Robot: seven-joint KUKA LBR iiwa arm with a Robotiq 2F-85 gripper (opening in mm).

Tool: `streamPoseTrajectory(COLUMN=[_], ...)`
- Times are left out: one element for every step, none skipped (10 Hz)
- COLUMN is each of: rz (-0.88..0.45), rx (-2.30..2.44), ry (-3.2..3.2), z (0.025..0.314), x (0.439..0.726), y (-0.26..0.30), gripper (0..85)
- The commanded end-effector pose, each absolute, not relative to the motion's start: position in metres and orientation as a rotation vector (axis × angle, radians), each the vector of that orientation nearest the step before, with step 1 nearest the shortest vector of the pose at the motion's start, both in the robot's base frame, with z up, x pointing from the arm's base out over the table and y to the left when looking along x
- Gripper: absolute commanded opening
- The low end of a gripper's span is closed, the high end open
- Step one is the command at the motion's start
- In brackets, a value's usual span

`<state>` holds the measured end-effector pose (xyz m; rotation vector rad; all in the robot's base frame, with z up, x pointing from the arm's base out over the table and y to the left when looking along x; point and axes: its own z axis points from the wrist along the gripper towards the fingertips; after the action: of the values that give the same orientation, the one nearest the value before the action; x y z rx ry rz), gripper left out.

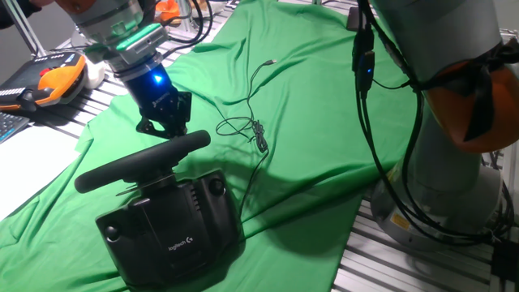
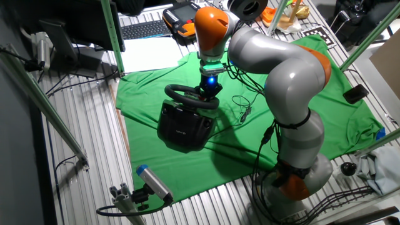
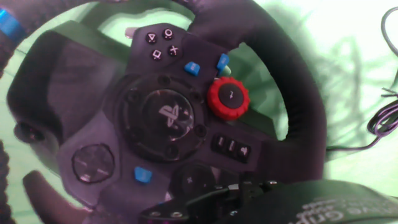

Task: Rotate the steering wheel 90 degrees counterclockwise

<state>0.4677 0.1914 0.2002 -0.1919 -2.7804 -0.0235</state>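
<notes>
The steering wheel (image 1: pixel 138 162) is a black racing wheel seen edge-on, joined to a boxy black base (image 1: pixel 174 235) with a small white logo, on the green cloth. My gripper (image 1: pixel 166 127) hangs just behind the rim's right half, close to it. Whether it touches the rim is hidden. In the other fixed view the gripper (image 2: pixel 209 94) stands over the wheel (image 2: pixel 189 97). The hand view is filled by the wheel's face (image 3: pixel 168 118), with its red dial (image 3: pixel 228 97) and the rim (image 3: pixel 298 93) at the right. A dark part of the gripper shows along the bottom edge.
A thin black cable (image 1: pixel 255 130) lies on the green cloth (image 1: pixel 324 122) right of the wheel. An orange-and-black tool (image 1: pixel 53 81) lies at the far left. The arm's grey-and-orange body (image 1: pixel 454 122) stands at the right with cables hanging from it.
</notes>
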Motion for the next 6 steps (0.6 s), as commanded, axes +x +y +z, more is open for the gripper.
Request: streamPoseTrajectory(rz=[-0.026,-0.027,-0.024,-0.027,-0.029,-0.03], rx=[-0.193,-0.191,-0.188,-0.183,-0.18,-0.176], ry=[-2.782,-2.785,-2.79,-2.79,-2.796,-2.8], z=[0.1992,0.1986,0.1974,0.1956,0.1935,0.1916], x=[0.4677,0.4682,0.4691,0.4704,0.4724,0.4746], y=[0.19,0.19,0.1896,0.1893,0.1891,0.1887], gripper=[0.0,0.0,0.0,0.0,0.0,0.0])
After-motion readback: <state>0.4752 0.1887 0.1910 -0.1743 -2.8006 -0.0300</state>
